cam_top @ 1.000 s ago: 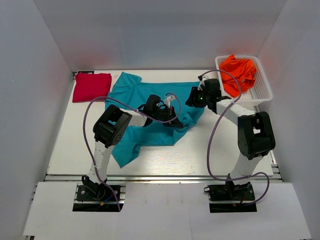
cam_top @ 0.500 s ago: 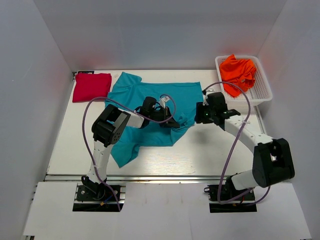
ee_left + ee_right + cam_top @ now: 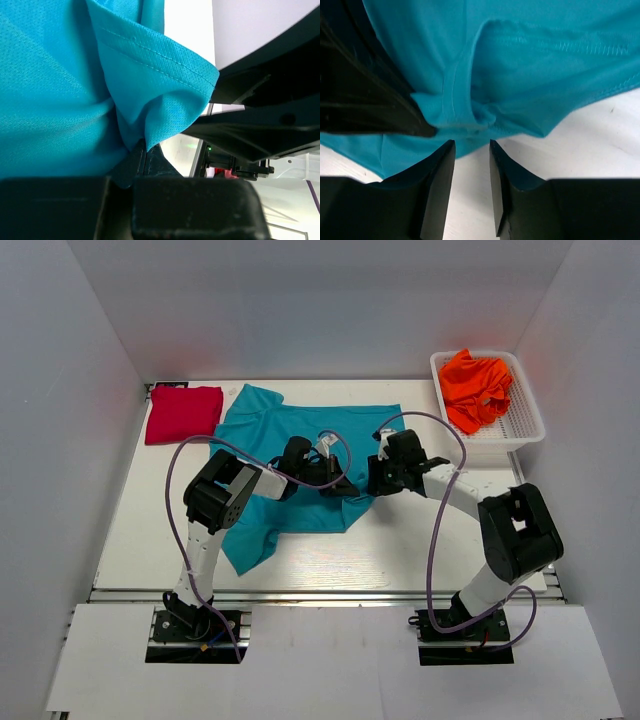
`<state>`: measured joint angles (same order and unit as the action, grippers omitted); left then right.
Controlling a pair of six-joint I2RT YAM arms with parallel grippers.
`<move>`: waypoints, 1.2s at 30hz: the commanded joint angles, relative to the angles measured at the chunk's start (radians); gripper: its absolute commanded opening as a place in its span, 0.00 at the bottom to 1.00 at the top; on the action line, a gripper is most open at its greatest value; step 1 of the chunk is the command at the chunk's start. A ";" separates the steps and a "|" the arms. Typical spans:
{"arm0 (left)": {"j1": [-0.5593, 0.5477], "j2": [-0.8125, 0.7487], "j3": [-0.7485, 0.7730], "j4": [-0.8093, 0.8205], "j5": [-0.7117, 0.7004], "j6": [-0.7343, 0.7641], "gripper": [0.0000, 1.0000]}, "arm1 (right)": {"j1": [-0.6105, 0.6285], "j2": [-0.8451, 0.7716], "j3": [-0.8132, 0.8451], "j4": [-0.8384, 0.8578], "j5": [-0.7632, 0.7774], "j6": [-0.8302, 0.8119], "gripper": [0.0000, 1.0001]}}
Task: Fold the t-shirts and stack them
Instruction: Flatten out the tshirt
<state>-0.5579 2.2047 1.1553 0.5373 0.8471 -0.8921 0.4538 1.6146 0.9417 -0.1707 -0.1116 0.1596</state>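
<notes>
I have the teal t-shirt spread across the middle of the white table, one sleeve trailing toward the lower left of the overhead frame. Both arms reach in over its lower right edge. The left gripper is clamped on a bunched fold of the hem: in its wrist view the fold gathers down into the closed fingertips, lower centre of the frame. The right gripper sits just beside it, right of centre in the overhead view. Its two fingers stand at a narrow gap with only bare table showing between them, nothing held, and the tips are just short of the teal edge. In that same wrist view the left gripper's dark finger fills the left side, with a small fold of fabric at its tip. The red t-shirt lies folded at the upper left of the table, touching the teal one. The orange t-shirt is crumpled in the white basket at the upper right
</notes>
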 commanded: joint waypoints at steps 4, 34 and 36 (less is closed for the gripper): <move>0.003 -0.049 -0.019 0.059 0.024 -0.008 0.00 | 0.002 0.044 0.057 0.079 -0.011 0.032 0.34; -0.016 -0.040 0.018 0.084 0.152 0.090 0.00 | 0.000 -0.053 0.098 0.022 0.234 -0.279 0.00; -0.016 -0.040 0.018 0.073 0.161 0.113 0.00 | -0.001 -0.062 0.082 0.060 0.243 -0.285 0.00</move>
<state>-0.5709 2.2047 1.1606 0.6415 0.9394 -0.8337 0.4606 1.5940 1.0134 -0.1772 0.0643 -0.0559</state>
